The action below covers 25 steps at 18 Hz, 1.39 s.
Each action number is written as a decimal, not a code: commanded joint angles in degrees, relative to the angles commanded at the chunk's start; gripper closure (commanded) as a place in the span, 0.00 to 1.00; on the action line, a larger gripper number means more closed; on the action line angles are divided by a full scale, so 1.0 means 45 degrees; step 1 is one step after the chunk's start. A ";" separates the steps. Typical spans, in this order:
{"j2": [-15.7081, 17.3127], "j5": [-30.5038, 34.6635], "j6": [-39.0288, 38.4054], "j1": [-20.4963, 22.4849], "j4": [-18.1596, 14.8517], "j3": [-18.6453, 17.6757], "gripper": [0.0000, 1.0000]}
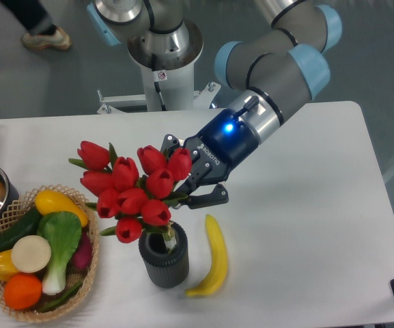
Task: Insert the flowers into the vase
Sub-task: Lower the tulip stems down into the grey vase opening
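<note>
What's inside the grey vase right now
The stem ends of the flowers, held by the gripper, reach into the vase at its mouth. How deep they go is hidden by the wall and the lowest buds.

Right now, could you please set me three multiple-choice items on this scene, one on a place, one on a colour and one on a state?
1. Where does the banana lie?
A. in the basket
B. on the table beside the vase
C. inside the pot

2. What colour are the flowers' buds?
A. red
B. white
C. purple

3. What is the gripper doing?
A. hanging open and empty
B. resting on the table
C. holding the flowers over the vase

Key: 1 B, it lies on the white tabletop right of the vase; 2 A, every bud is red; 3 C, its fingers close on the stems.
</note>
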 joint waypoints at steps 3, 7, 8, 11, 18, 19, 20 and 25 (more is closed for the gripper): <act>0.0020 0.0000 -0.0020 0.0000 0.0000 -0.0040 1.00; 0.0039 0.0000 -0.0059 -0.0019 0.0000 -0.0079 1.00; 0.0039 0.0000 -0.0059 -0.0019 0.0000 -0.0195 1.00; 0.0059 0.0039 -0.0020 -0.0019 0.0000 -0.0624 1.00; -0.0603 0.1092 0.0465 -0.0117 0.0000 -0.1289 0.88; -0.0799 0.1190 0.0875 -0.0136 0.0000 -0.1290 0.87; -0.0936 0.1230 0.1072 -0.0137 0.0000 -0.1290 0.83; -0.1094 0.1718 0.1016 -0.0195 -0.0020 -0.1407 0.44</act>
